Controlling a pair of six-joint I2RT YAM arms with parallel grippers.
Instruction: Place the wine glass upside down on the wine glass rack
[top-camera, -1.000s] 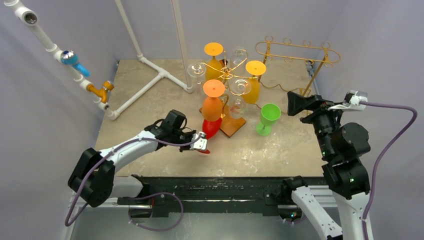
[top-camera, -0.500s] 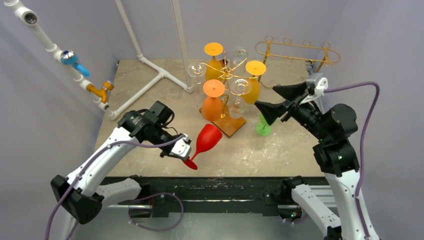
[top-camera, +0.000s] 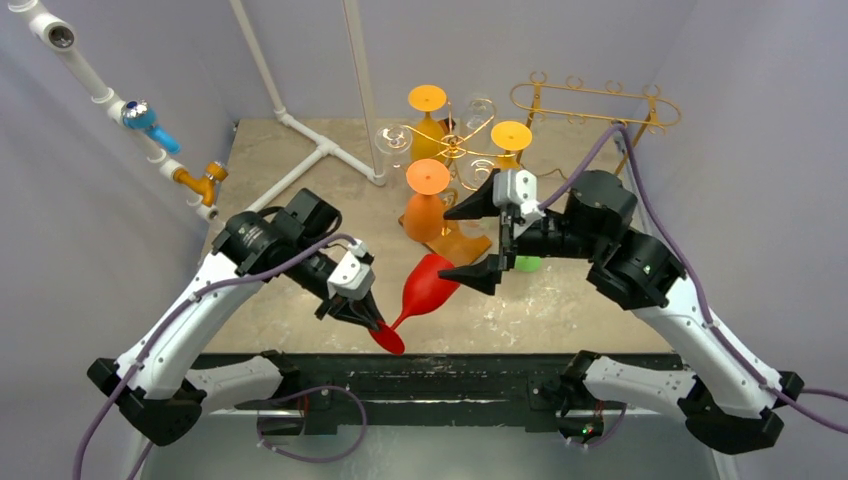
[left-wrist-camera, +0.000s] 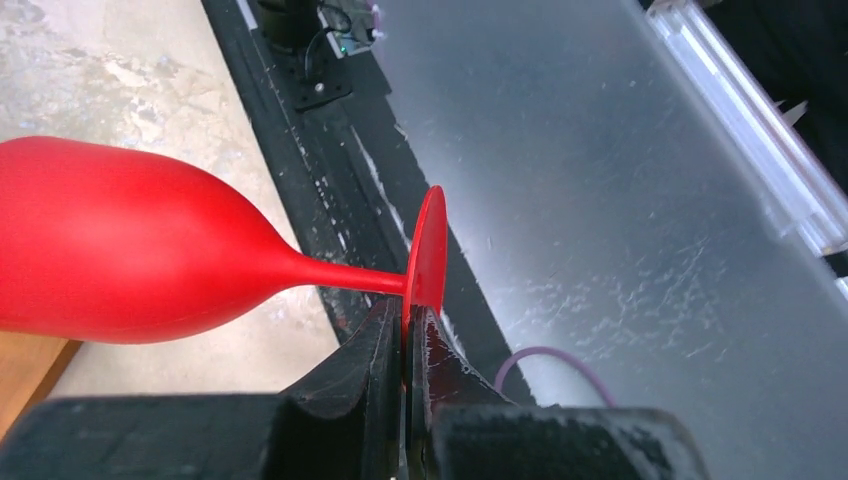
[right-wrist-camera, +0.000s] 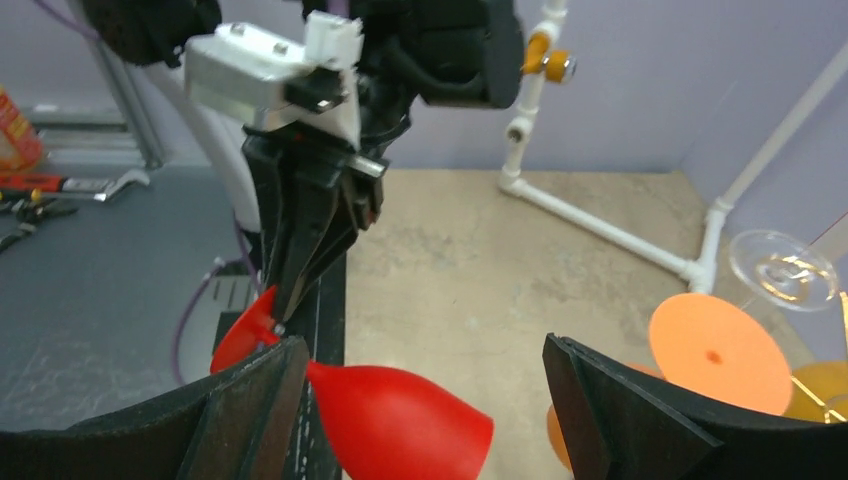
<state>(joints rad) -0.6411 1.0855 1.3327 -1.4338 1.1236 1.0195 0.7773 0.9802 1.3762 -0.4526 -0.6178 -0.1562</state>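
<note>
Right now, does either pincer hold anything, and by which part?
The left pincer grips the red glass by the edge of its foot. The right pincer is open and empty.

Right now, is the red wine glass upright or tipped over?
Tipped sideways: the left gripper pinches the red wine glass by its foot rim, stem and bowl roughly level.

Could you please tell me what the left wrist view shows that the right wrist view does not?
Only the left wrist view shows a corner of the rack's wooden base. Only the right wrist view shows the open right gripper, white pipes and an orange glass foot. Both show the left gripper shut on the red wine glass by its foot, and the tabletop.
</note>
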